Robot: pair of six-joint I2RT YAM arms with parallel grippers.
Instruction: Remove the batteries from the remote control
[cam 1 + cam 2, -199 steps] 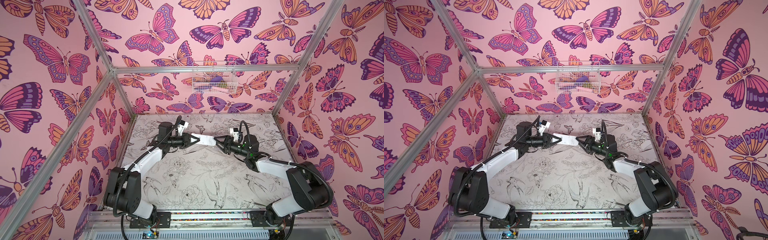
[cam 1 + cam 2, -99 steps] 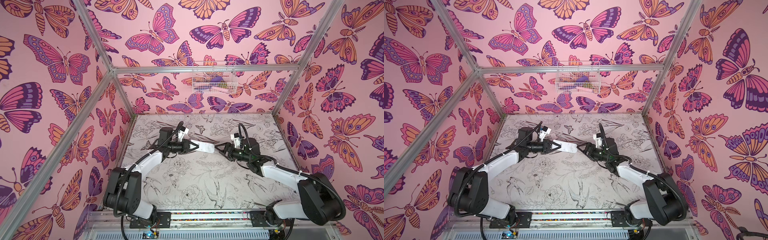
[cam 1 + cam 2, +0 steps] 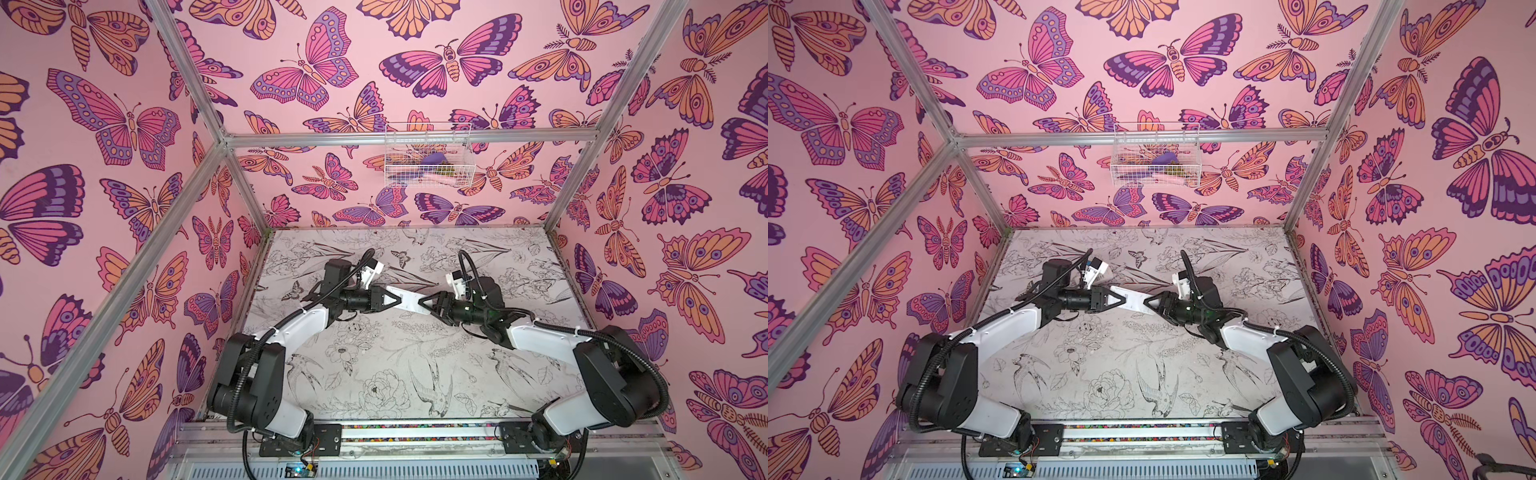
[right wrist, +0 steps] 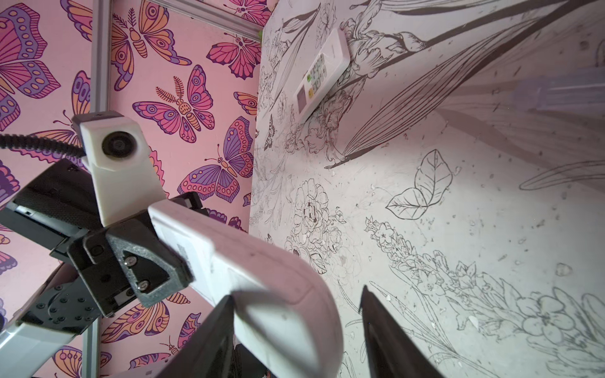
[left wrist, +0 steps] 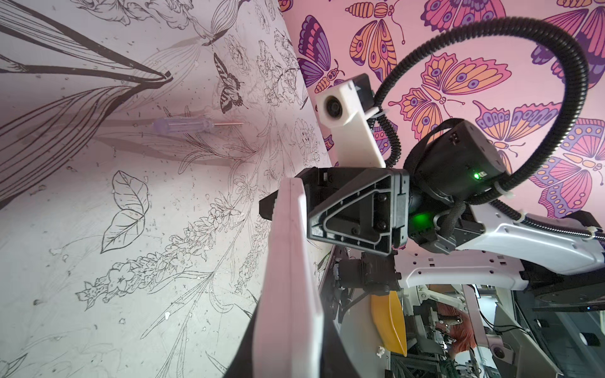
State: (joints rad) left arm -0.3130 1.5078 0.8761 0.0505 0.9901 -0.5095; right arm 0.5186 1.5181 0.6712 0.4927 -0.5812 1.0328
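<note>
- Spare remote point(image 4: 322, 75): lies face up and flat on the bench point(image 3: 374, 374), close to its left edge. Untouched.
- Left gripper point(image 3: 397, 300): jaws nearly together, clamped on one end of the held remote. Same grip as a second ago.
- Held remote point(image 3: 410, 301): white, lifted clear of the bench above its middle, spanning the gap between the two grippers. In the right wrist view its labelled back shows, and the cover looks to be still on.
- Batteries: none in sight, neither on the bench nor in a jaw. Judged to be still inside the held remote, so unloading has not begun.
- Right gripper point(image 3: 430, 303): the item that changed. Half a second ago it stood off from the remote's free end; now it has come back and straddles that end. Jaws are partly open, with one finger point(image 4: 216, 330) at the casing and the other clear of it. It has no hold yet.
- Meaning: a two-handed hold is being set up, likely the step before working the cover loose.
- Screwdriver point(image 5: 193, 124): clear handle, flat on the bench, touching nothing.
</note>
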